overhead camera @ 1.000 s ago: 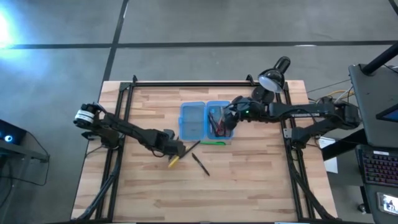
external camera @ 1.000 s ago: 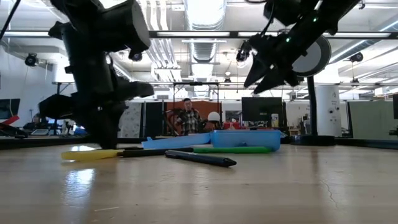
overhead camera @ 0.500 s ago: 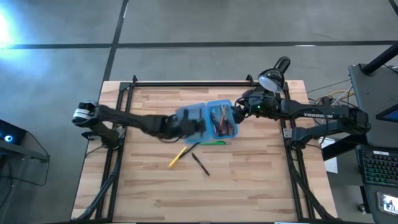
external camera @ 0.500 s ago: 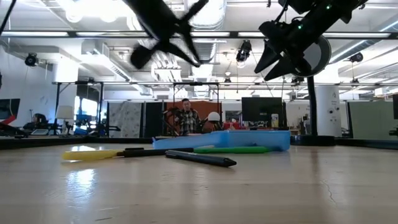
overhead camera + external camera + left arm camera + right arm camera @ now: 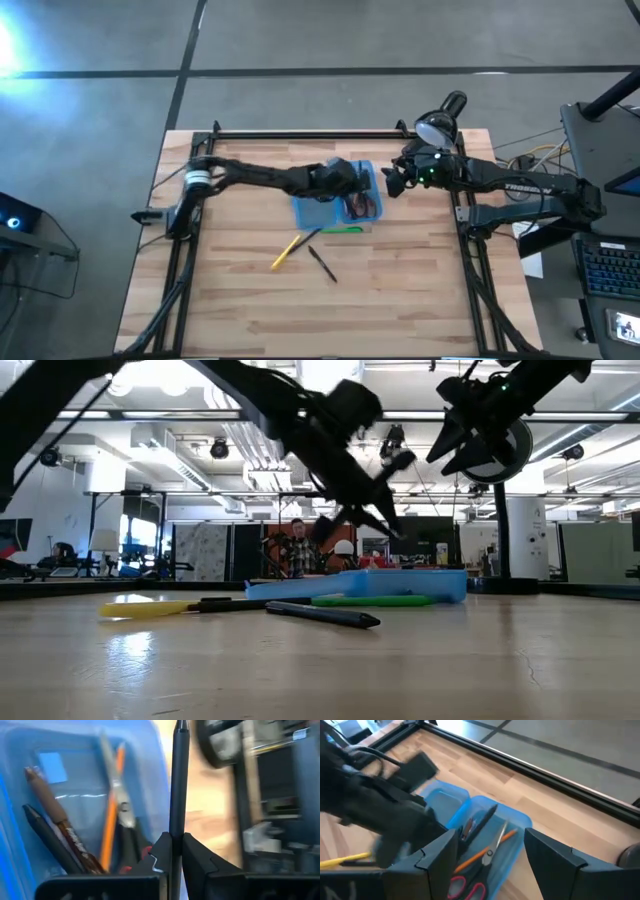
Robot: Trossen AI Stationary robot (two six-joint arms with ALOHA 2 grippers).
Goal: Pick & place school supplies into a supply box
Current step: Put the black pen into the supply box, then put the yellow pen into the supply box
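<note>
The supply box lies open on the table's far middle. Its right half holds red-handled scissors, an orange pencil and brown and dark pencils. My left gripper hovers over that half, shut on a black pen. My right gripper hangs open just right of the box, nothing between its fingers. A yellow pencil, another black pen and a green pen lie flat on the wood in front of the box. My left gripper pinches the black pen's shaft between its two fingertips. The pen runs crosswise to the fingers, its free end pointing toward the table's far edge. The fingers slant down from the table's left. The pen is lifted clear above the box.
A black desk lamp stands at the far right corner, close behind my right arm. Black frame rails run along the table's far and side edges. The near half of the table offers free wood. A person stands far off in the room.
My left gripper has risen from the table beside the yellow pencil and swung right and toward the far edge, carrying the black pen up over the box, and has tipped to a flatter slant. My right gripper has drawn back up and right, away from the box.
</note>
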